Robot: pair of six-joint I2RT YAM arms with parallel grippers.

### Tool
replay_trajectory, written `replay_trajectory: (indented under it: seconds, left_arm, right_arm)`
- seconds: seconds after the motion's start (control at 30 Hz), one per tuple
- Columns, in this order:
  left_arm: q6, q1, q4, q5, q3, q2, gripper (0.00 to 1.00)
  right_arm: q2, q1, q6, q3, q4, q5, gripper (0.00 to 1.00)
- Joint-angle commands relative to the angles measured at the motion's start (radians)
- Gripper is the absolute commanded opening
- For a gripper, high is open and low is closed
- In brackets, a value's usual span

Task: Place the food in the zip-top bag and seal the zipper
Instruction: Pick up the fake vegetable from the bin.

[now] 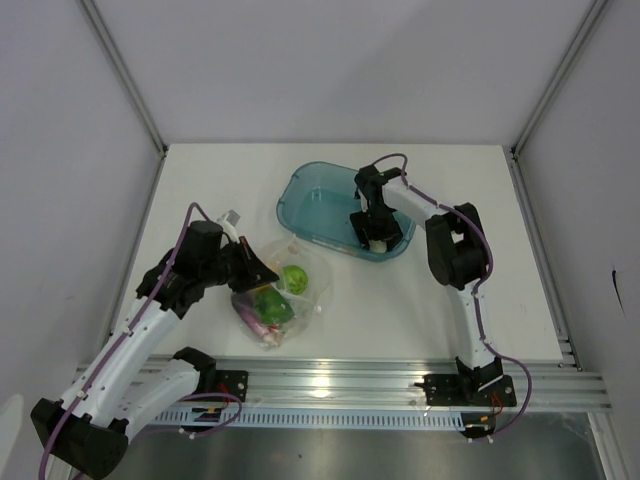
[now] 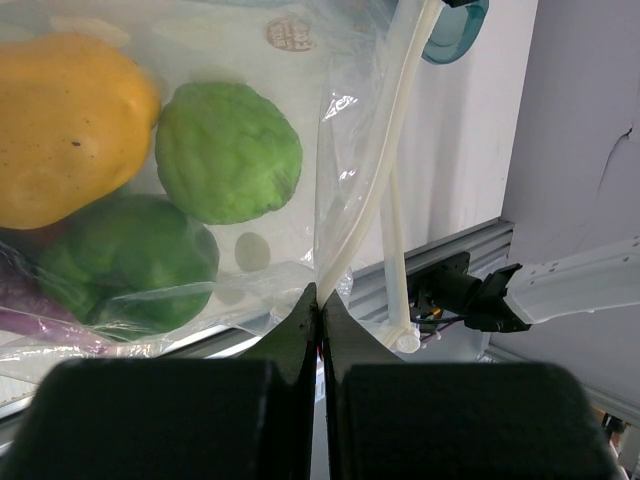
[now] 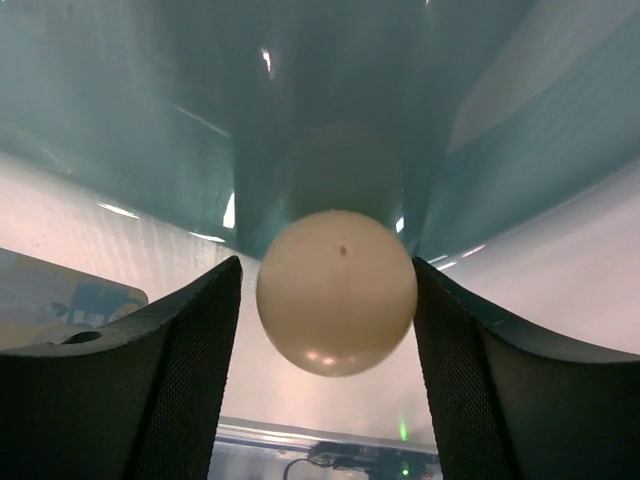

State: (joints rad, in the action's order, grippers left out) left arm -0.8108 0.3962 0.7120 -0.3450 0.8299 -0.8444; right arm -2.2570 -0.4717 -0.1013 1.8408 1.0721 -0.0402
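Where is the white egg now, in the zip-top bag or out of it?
Out: the egg lies in the teal tray, between the right gripper's fingers; the bag sits apart.

Bright even light, soft shadows, glare on zip-top bag [image 2: 345,150], wrist views blurred up close

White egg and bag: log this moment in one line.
left tool shut on zip-top bag edge | right tool astride white egg in tray, grip unclear | other food bagged | zipper apart
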Motion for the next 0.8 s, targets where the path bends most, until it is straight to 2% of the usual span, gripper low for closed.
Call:
replay_trajectory:
  seconds: [0.0, 0.2, 0.27, 0.3, 0.4, 0.47, 0.67, 0.77]
  left_arm:
    - [0.019, -0.008, -0.016, -0.009, -0.011, 0.010, 0.01]
    - [0.016, -0.008, -0.019, -0.015, -0.017, 0.011, 0.01]
    - [0.018, -0.008, -0.017, -0.017, -0.017, 0.010, 0.00]
    - [0.018, -0.008, -0.017, -0.017, -0.017, 0.010, 0.01]
    - [0.021, -0.008, -0.014, -0.011, -0.014, 0.013, 0.01]
    - [0.021, -0.008, -0.014, -0.011, -0.009, 0.011, 0.00]
    - [0.018, -0.008, -0.028, -0.028, -0.020, 0.004, 0.00]
    - [0.019, -0.008, -0.020, -0.023, -0.015, 0.004, 0.01]
  right_arm:
    - [0.076, -0.024, -0.041, -0.026, -0.024, 0.023, 0.68]
    - [0.088, -0.035, -0.063, -0.045, -0.067, 0.040, 0.58]
    - [0.083, -0.030, -0.066, -0.038, -0.067, 0.040, 0.50]
    - [0.079, -0.030, -0.069, -0.037, -0.066, 0.040, 0.41]
    - [0.079, -0.031, -0.080, -0.041, -0.069, 0.040, 0.37]
    - [0.080, -0.031, -0.080, -0.045, -0.070, 0.040, 0.28]
    - [0.131, -0.027, -0.087, -0.011, -0.083, 0.109, 0.21]
    - [0.195, -0.033, -0.092, 0.000, -0.104, 0.080, 0.20]
